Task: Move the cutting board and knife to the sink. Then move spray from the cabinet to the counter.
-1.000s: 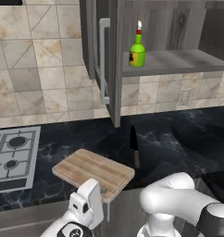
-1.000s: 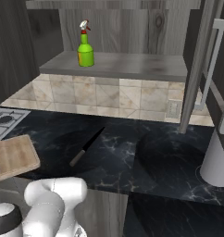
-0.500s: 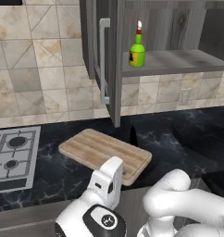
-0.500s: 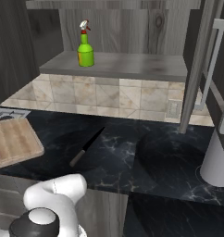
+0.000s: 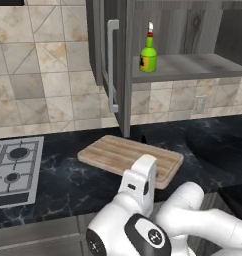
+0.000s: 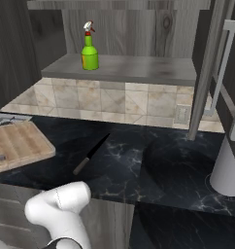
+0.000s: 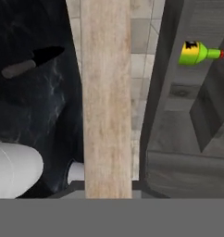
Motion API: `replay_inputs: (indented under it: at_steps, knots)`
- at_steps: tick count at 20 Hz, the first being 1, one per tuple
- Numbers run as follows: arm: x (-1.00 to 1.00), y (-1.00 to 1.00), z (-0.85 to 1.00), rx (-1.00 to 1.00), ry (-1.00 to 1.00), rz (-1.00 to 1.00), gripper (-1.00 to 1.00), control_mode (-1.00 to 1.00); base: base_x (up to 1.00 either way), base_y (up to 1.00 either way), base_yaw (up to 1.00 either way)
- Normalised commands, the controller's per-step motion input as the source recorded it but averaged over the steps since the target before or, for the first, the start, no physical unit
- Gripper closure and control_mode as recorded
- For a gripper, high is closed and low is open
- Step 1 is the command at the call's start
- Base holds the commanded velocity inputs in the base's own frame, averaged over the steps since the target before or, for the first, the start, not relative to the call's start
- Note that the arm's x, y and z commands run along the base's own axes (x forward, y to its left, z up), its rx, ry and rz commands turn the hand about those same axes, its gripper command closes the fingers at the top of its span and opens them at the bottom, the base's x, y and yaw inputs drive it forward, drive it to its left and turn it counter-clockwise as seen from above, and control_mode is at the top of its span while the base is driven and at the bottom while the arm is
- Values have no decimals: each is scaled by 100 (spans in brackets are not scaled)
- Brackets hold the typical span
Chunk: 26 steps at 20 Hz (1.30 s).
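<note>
While the gripper [image 5: 143,177] grips the cutting board [image 5: 130,157] at its near edge, jaws closed on it, the board hangs above the counter [image 6: 139,160] — a swing could clip the knife [image 6: 92,153] or, farther back, the cabinet [image 5: 115,65] door.

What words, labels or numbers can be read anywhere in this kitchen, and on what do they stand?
No text can be read.
Yellow label on the green spray bottle: it carries a dark mark, too small and blurred to read.
Round emblem on the robot's arm joint: a symbol, not letters.
Cutting board, knife, cabinet, counter: no writing.
</note>
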Motion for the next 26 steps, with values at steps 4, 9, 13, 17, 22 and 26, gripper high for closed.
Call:
replay_inputs:
  at_steps: [4, 9, 13, 17, 22, 26]
  knots:
    - [-34, -53, 46, -6, 3, 1, 100, -100, 0, 0, 0]
    - [-10, -50, 75, 0, 0, 2, 100, -100, 0, 0, 0]
    - [-7, -47, 63, 0, 4, 1, 100, -100, 0, 0, 0]
    - [-20, -51, 40, 0, 6, 2, 100, -100, 0, 0, 0]
    - [-11, -40, 20, 0, 9, 2, 100, -100, 0, 0, 0]
    - [0, -7, 8, 0, 9, 1, 100, -100, 0, 0, 0]
